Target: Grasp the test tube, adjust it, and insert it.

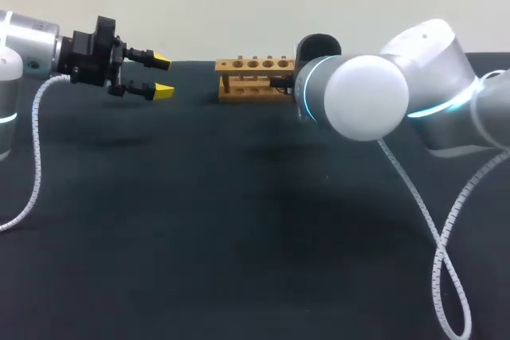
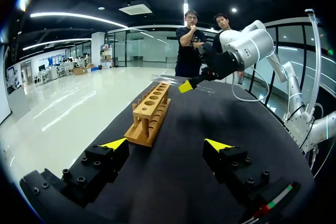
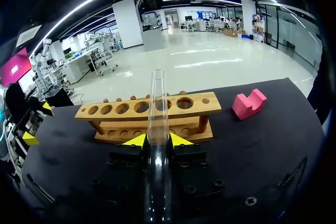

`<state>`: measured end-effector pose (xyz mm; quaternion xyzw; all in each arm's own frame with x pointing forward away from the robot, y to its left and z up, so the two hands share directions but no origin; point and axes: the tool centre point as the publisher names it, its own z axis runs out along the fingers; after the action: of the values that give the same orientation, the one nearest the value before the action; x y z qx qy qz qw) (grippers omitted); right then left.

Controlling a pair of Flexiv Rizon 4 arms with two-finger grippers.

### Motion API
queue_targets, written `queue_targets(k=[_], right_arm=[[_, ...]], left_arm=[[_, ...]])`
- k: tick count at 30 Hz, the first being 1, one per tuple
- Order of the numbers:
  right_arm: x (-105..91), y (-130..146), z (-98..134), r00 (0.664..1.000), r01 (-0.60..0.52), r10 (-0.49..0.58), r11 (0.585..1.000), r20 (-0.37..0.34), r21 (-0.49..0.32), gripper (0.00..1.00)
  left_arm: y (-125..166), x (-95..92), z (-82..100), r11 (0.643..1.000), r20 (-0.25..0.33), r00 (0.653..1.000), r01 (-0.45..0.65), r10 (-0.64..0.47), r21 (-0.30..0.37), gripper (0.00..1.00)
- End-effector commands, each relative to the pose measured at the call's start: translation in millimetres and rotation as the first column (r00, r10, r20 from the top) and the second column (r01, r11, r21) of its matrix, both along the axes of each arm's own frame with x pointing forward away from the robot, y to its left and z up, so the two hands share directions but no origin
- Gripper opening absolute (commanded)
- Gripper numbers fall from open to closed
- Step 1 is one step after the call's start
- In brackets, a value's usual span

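A clear test tube (image 3: 157, 103) is held between the yellow tips of my right gripper (image 3: 156, 140), which is shut on it. The tube runs straight out along the fingers, its far end over the wooden rack (image 3: 147, 111) with its row of holes. In the head view the rack (image 1: 255, 79) stands at the back middle of the table, and my right arm's wrist hides that gripper and the tube. My left gripper (image 1: 162, 76) hangs open and empty to the left of the rack, above the table. Its wrist view shows the rack (image 2: 149, 113) ahead and my right gripper (image 2: 186, 85) past the rack's far end.
A pink notched block (image 3: 249, 103) lies on the dark table (image 1: 239, 236) beside the rack's end, on the right arm's side. My right arm's white cable (image 1: 434, 228) loops down over the table's right part. My left arm's cable (image 1: 36, 149) hangs at the left edge.
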<state>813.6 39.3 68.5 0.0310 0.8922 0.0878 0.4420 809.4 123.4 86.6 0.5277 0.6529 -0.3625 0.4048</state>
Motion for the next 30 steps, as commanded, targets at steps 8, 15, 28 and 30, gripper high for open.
queue_targets(k=[8, 15, 28, 30], right_arm=[[7.0, 0.0, -10.0, 0.998, -0.012, 0.014, 1.000, -0.065, 0.018, 0.00], [11.5, 2.8, -14.5, 0.993, -0.044, 0.046, 0.999, -0.106, 0.021, 0.00], [14.9, 4.0, -26.6, 0.960, -0.092, 0.099, 0.995, -0.263, 0.040, 0.00], [15.7, 4.1, -27.6, 0.956, -0.098, 0.106, 0.994, -0.274, 0.042, 0.00]], left_arm=[[0.3, -0.4, -0.7, 1.000, 0.003, 1.000, 0.000, 0.000, -0.002, 1.00], [0.3, -0.4, -0.7, 1.000, 0.003, 1.000, 0.000, 0.000, -0.002, 1.00], [0.3, -0.4, -0.7, 1.000, 0.003, 1.000, 0.000, 0.000, -0.002, 1.00], [0.3, -0.4, -0.7, 1.000, 0.003, 1.000, 0.000, 0.000, -0.002, 1.00]])
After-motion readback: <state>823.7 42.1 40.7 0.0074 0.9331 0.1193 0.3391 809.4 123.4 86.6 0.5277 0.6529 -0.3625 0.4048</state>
